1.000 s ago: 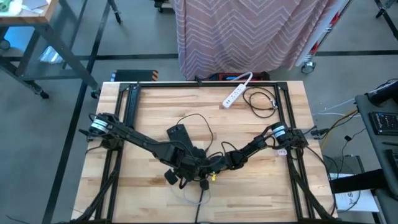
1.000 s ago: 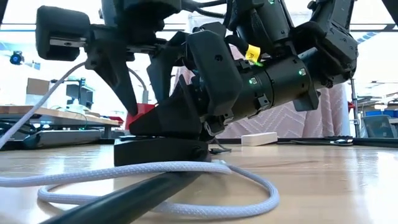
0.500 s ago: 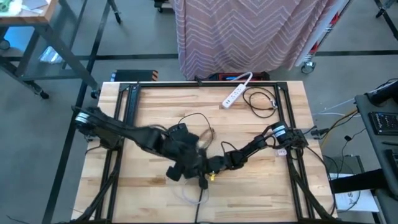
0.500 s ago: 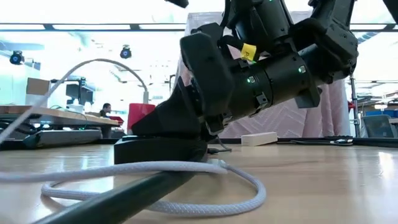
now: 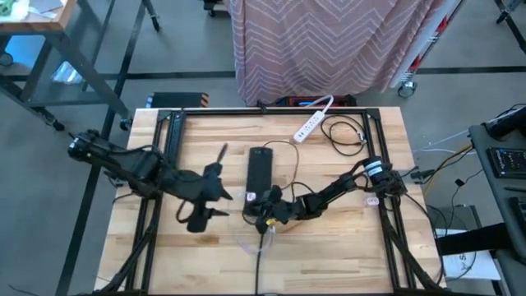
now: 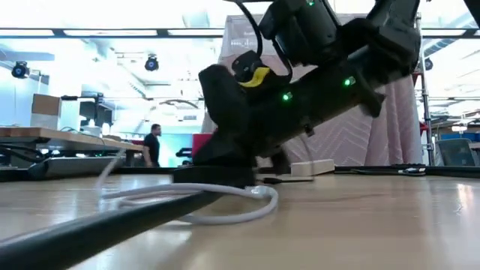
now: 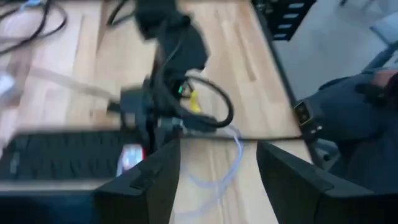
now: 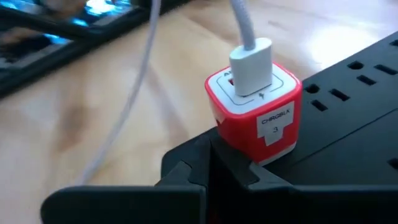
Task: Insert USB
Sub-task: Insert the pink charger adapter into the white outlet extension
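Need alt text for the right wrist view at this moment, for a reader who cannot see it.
A white USB plug with its white cable sits in the top of a red and white charger cube, which is plugged into a black power strip on a wooden table. The right gripper's dark fingers are shut in the foreground, against the cube's base.

The table [image 5: 345, 247] is pale wood with visible grain and a soft sheen. The red charger block [image 8: 255, 115] looks like smooth, glossy plastic, the white USB plug [image 8: 252, 65] smooth plastic, its cable [image 6: 191, 196] braided and rough. The black power strip [image 8: 348, 134] is matt plastic.
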You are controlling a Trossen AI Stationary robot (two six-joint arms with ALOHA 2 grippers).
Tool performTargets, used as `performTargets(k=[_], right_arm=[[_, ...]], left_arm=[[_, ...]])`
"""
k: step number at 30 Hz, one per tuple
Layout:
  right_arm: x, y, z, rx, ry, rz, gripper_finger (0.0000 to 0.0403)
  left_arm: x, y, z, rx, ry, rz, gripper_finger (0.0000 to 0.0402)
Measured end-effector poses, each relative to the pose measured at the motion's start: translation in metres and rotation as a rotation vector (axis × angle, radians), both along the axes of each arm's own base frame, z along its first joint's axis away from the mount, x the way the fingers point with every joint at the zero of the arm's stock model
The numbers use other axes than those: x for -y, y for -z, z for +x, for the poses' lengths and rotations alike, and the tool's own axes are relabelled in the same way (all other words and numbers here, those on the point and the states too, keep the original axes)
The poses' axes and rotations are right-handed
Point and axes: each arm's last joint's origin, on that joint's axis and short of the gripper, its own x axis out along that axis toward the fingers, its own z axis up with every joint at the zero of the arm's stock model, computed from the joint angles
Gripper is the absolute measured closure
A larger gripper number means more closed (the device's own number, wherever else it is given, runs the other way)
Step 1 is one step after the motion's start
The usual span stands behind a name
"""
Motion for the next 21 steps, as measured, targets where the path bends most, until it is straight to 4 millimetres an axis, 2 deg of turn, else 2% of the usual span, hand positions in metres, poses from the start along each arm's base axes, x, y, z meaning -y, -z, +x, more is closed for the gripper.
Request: performTargets(k=[4,10,17,21], right_arm=[[0.008,-0.008,-0.009,-0.113,0.106,-0.124,0.0403],[0.013,-0.025,-0.014,-0.178,0.044,-0.208,0.0403],[0.015,-0.045,-0.022,-0.247,-0.015,-0.250,0.0403],[0.015,-0.054,-0.027,-0.286,-0.052,-0.273,0.0403]], left_arm=[[-0.004,0.028,-0.007,-0.071,-0.091,-0.023,0.0215],[-0.005,0.074,-0.004,-0.080,-0.178,-0.021,0.0225],[0.000,0.129,0.009,0.094,-0.188,-0.111,0.0234],[0.000,0.151,0.008,0.230,-0.187,-0.162,0.0243]])
